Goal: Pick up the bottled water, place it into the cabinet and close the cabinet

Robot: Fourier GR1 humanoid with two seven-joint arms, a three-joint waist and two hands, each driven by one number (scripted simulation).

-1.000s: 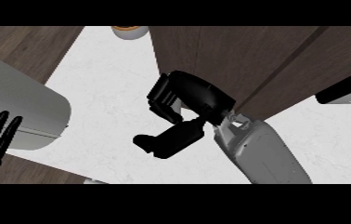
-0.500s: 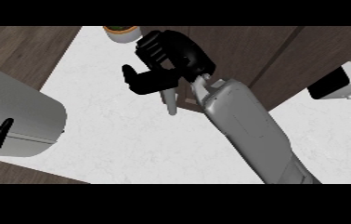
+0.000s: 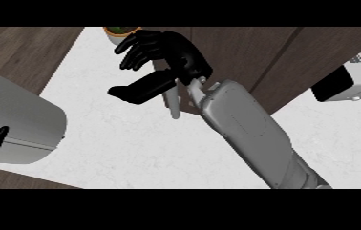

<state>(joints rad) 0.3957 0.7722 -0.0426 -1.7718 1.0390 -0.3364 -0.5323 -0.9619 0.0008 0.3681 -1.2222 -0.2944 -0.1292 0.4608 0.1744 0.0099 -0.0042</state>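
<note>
1. Since the earlier frames, the right hand (image 3: 165, 57) has swung up and leftward from beside the dark cabinet door (image 3: 239, 57) toward the door's free edge, and its grey forearm (image 3: 247, 129) now crosses the white tabletop (image 3: 141, 143) on a diagonal.
2. Nearest, at the lower left, a large grey rounded shape (image 3: 25, 124) fills the corner; only a bit of the left hand's black fingers shows at the left edge.
3. Farther in, the right hand holds nothing: fingers spread and relaxed, thumb stretched out to its left. A pale grey door handle (image 3: 173, 105) hangs just below the palm.
4. Beyond the fingertips, a small potted thing (image 3: 120, 32) peeks at the far edge.
5. No bottled water shows anywhere; presumably it already sits behind the door.
6. The step in hand looks like closing the cabinet. Doing it well means laying flat fingers against the door near the handle edge and pushing steadily until it seats flush, without hooking the handle.
</note>
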